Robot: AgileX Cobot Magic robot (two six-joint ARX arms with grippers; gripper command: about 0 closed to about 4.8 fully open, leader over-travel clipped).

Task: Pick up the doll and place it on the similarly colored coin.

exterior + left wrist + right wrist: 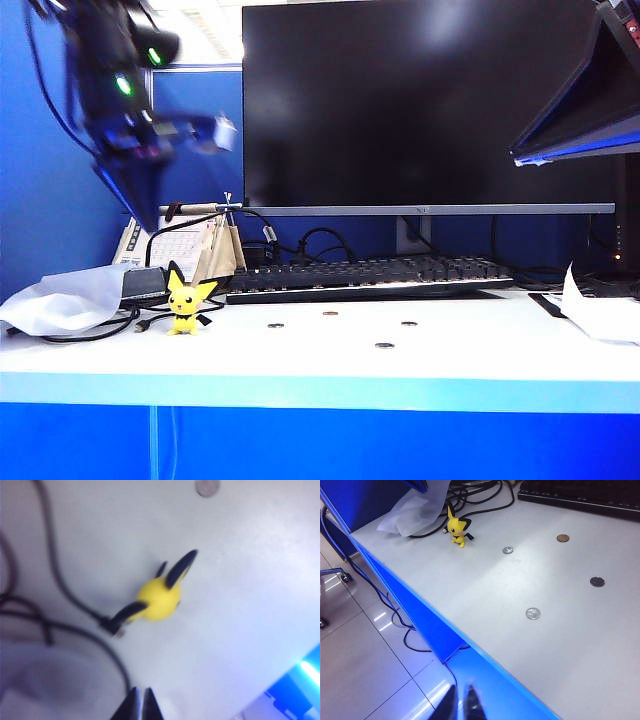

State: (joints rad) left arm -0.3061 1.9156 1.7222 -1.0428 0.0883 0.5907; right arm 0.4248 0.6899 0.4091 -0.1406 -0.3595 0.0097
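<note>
The doll (186,303), a tiny yellow figure with black-tipped ears, stands at the left of the white table (480,355); it also shows in both wrist views (159,598) (457,527). The brass-tinted coin (330,313) (562,538) lies near the keyboard, apart from the doll. My left gripper (148,218) hangs blurred high above the doll; its fingers are shut and hold nothing (140,701). My right gripper (460,702) is shut and empty, out past the table's front edge and over the floor.
Three grey coins (275,325) (409,323) (384,345) lie round the brass one. A keyboard (370,275) and a monitor (430,100) stand behind. Black cables (60,580) and a plastic bag (60,300) lie close beside the doll. Paper (600,315) sits at the right.
</note>
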